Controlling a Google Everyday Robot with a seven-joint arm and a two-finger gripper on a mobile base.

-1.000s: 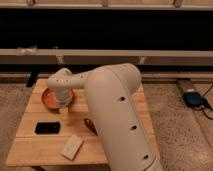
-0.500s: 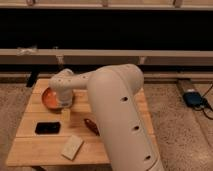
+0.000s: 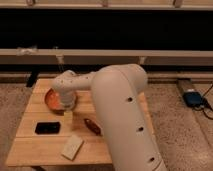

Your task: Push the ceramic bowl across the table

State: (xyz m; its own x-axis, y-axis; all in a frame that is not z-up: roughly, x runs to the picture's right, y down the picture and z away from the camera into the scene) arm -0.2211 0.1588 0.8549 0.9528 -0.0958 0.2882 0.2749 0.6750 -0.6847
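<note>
The orange-red ceramic bowl [image 3: 51, 99] sits on the back left part of the light wooden table [image 3: 40, 150]. My gripper [image 3: 67, 111] hangs from the white wrist right at the bowl's right rim, low over the table top. The wrist covers the bowl's right side. A pale yellowish bit shows just under the wrist. My thick white arm reaches in from the lower right and hides the table's right half.
A black phone [image 3: 47, 128] lies front left of the bowl. A beige block [image 3: 72, 147] lies near the front edge. A red-brown object [image 3: 91, 125] lies beside my arm. A blue device [image 3: 192, 97] is on the floor at right. A dark wall and rail run behind.
My arm's big link has shifted a little to the right, uncovering more of the red-brown object. The gripper stays at the bowl's right rim; the bowl has slid a little to the right.
</note>
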